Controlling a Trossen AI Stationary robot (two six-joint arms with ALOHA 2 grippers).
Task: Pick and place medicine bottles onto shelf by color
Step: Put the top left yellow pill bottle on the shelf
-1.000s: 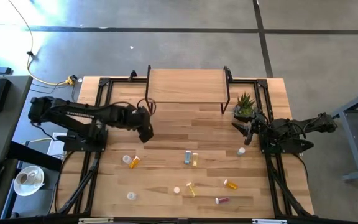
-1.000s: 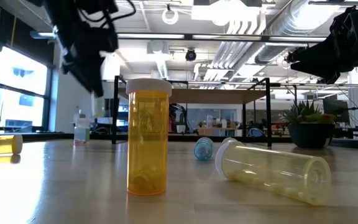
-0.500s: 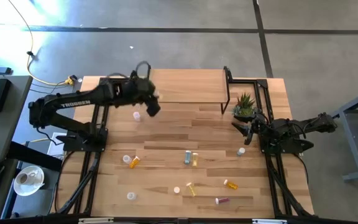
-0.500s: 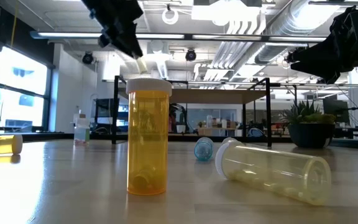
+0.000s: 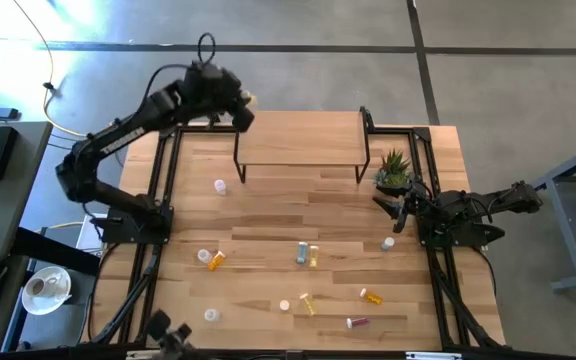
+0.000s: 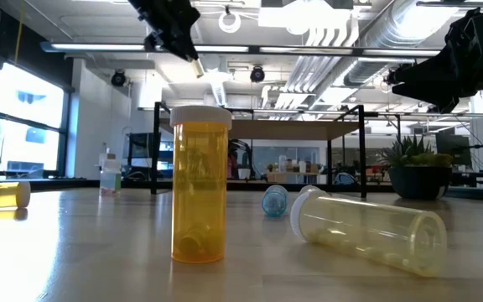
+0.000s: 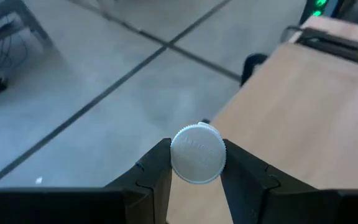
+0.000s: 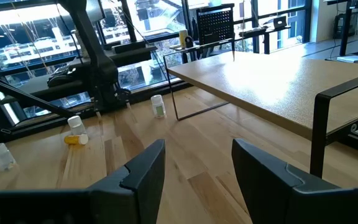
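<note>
Gripping bottle [image 7: 197, 154], body hidden

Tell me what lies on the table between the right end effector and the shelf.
In the high view, only the small green potted plant sits between the right end effector and the shelf; the rest is bare tabletop.

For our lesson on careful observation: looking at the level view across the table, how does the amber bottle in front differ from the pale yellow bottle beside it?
The amber bottle stands upright; the pale yellow bottle lies on its side. The amber bottle's white cap points up, while the pale yellow bottle's cap faces sideways towards the amber one. The amber bottle is a deeper orange-yellow; the pale one is faint and more see-through. Both are white-capped cylinders resting on the table, untouched by any fingers.
</note>
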